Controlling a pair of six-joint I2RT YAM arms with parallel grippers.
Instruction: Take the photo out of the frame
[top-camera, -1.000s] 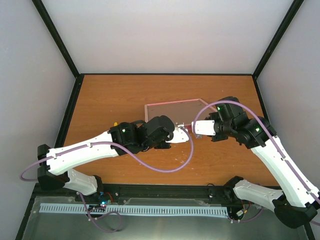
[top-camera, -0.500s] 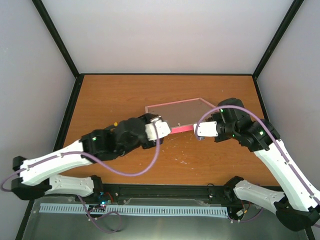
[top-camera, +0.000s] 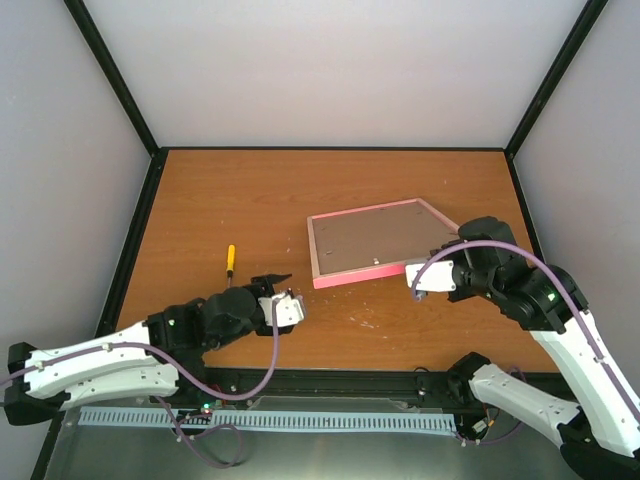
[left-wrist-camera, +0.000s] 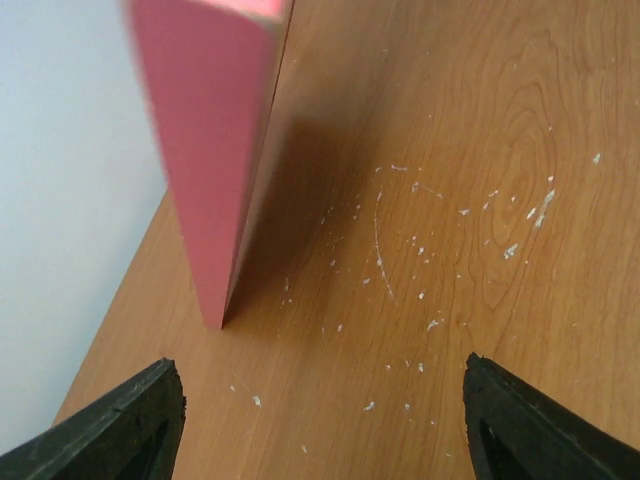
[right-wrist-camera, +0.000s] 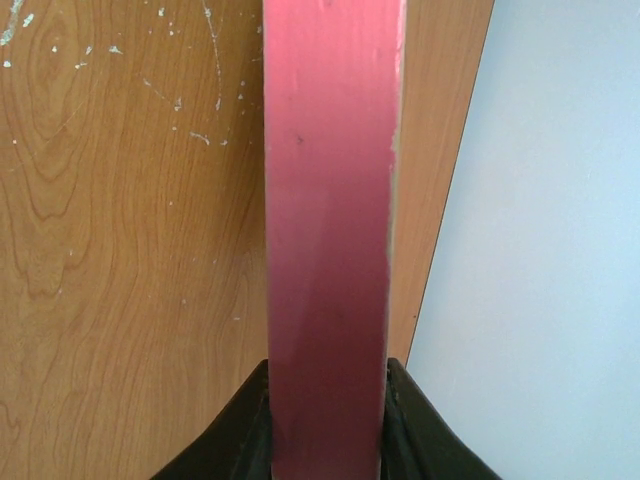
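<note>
The frame (top-camera: 375, 241) is a large rectangle with a thin pink border, its brown board facing up, right of the table's middle. It is tilted, and one lower corner touches the table in the left wrist view. My right gripper (top-camera: 418, 283) is shut on the frame's near right edge. In the right wrist view the pink edge (right-wrist-camera: 330, 200) runs straight up from between the fingers (right-wrist-camera: 232, 440). My left gripper (top-camera: 283, 290) is open and empty, well above the table and apart from the frame (left-wrist-camera: 215, 150). The photo is hidden.
A small yellow-handled tool (top-camera: 230, 258) lies on the table to the left of the frame, just beyond the left gripper. White flecks (left-wrist-camera: 420, 245) dot the wood between the grippers. Black posts and pale walls close in the table's sides and back.
My left gripper opened, let go of the frame's near edge and drew back toward the near left. The frame shifted to the right in the right gripper's hold.
</note>
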